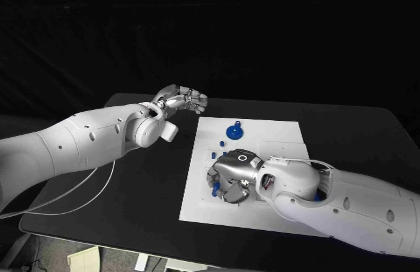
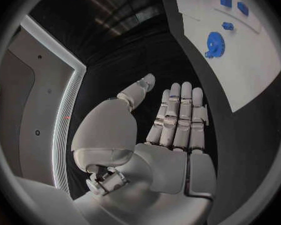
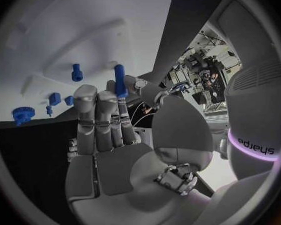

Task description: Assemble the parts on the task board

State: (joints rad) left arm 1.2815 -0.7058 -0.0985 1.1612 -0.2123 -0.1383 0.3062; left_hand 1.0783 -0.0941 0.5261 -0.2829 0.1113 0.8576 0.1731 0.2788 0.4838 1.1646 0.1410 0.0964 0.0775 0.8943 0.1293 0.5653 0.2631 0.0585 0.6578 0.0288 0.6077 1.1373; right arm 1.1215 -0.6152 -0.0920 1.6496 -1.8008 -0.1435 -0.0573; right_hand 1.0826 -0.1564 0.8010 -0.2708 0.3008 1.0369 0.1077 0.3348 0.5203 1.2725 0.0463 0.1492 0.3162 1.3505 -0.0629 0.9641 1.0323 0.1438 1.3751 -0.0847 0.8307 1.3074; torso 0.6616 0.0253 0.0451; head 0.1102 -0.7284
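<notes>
The silver right hand [image 1: 235, 176] pinches a small blue peg [image 3: 120, 80] above the white task board [image 1: 271, 132]. The silver left hand [image 1: 181, 99] hovers beside the board, fingers apart, holding nothing.

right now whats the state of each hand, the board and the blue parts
left hand: held off the board over the black table, fingers straight, side by side, holding nothing
right hand: over the task board, pinching a blue peg
blue peg: upright at the fingertips
task board: flat on the table
blue gear: lying loose on the board
small blue parts: resting on the board
</notes>
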